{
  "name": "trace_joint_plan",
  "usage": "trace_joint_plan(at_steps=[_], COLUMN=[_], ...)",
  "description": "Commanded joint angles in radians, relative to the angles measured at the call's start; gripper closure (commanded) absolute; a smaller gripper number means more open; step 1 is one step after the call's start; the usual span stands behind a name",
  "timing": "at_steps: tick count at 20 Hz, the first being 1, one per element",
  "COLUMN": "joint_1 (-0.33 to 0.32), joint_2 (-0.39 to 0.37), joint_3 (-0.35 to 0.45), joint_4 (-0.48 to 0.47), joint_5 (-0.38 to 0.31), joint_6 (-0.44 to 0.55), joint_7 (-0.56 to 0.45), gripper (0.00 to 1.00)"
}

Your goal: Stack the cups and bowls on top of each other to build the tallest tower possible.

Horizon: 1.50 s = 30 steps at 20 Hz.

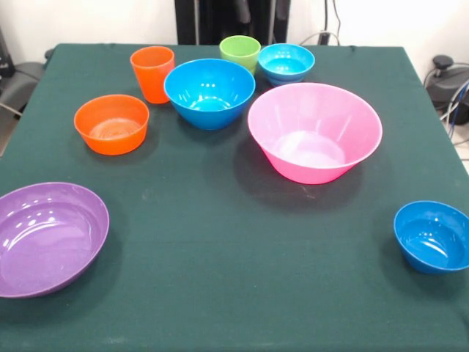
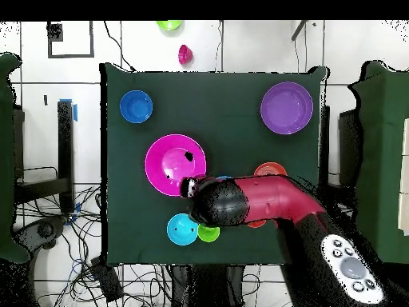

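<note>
Standing separately and mouth-up on the green cloth (image 1: pixel 220 235), every piece awaits stacking; no tower exists. The pink bowl (image 1: pixel 315 132) sits central, a likely base. Medium blue bowl (image 1: pixel 209 92), orange cup (image 1: pixel 152 72), green cup (image 1: pixel 239 51) and cyan bowl (image 1: pixel 286 62) cluster at the robot's side. The arm (image 2: pixel 248 201) hangs above them; gripper state cannot be determined.

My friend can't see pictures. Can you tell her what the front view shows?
Eight plastic dishes sit apart on a green table, none stacked yet. A pink bowl is in the middle, a purple bowl near left, a dark blue bowl near right. Farther back are an orange bowl, orange cup, blue bowl, green cup and cyan bowl.
</note>
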Motion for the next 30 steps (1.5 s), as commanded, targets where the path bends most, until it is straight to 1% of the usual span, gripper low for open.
trace_joint_plan(at_steps=[1, 2, 3, 4, 5, 7, 9, 13, 16, 17, 18, 19, 21, 22, 23, 24, 26, 28, 30], joint_1=[0.211, 0.235, 0.241, 0.248, 0.235, 0.249, 0.263, 0.283, 0.269, 0.253, 0.242, 0.217, 0.207, 0.195, 0.19, 0.181, 0.178, 0.185, 0.203], joint_2=[0.135, 0.211, 0.272, 0.306, 0.327, 0.315, 0.303, 0.302, 0.287, 0.284, 0.29, 0.308, 0.33, 0.338, 0.338, 0.329, 0.32, 0.31, 0.302], joint_3=[-0.18, -0.232, -0.259, -0.278, -0.272, -0.287, -0.306, -0.335, -0.322, -0.303, -0.296, -0.276, -0.275, -0.264, -0.261, -0.244, -0.239, -0.248, -0.272], joint_4=[-0.147, -0.191, -0.22, -0.239, -0.243, -0.243, -0.239, -0.252, -0.248, -0.241, -0.235, -0.223, -0.228, -0.227, -0.228, -0.229, -0.226, -0.232, -0.253], joint_5=[-0.398, -0.441, -0.454, -0.467, -0.462, -0.469, -0.463, -0.448, -0.421, -0.403, -0.392, -0.366, -0.372, -0.365, -0.364, -0.347, -0.342, -0.357, -0.4], joint_6=[-0.205, -0.283, -0.341, -0.377, -0.391, -0.387, -0.386, -0.39, -0.359, -0.337, -0.335, -0.325, -0.341, -0.332, -0.328, -0.302, -0.294, -0.306, -0.342], joint_7=[0.055, 0.089, 0.098, 0.107, 0.096, 0.103, 0.103, 0.074, 0.027, 0.009, 0.006, 0.005, 0.002, -0.008, -0.014, -0.029, -0.034, -0.034, -0.035], gripper=[0.0, 0.0, 0.0, 0.0, 0.0, 0.0, 0.0, 0.0, 0.0, 0.0, 0.0, 0.0, 0.0, 0.0, 0.0, 0.0, 0.0, 0.0, 0.0])
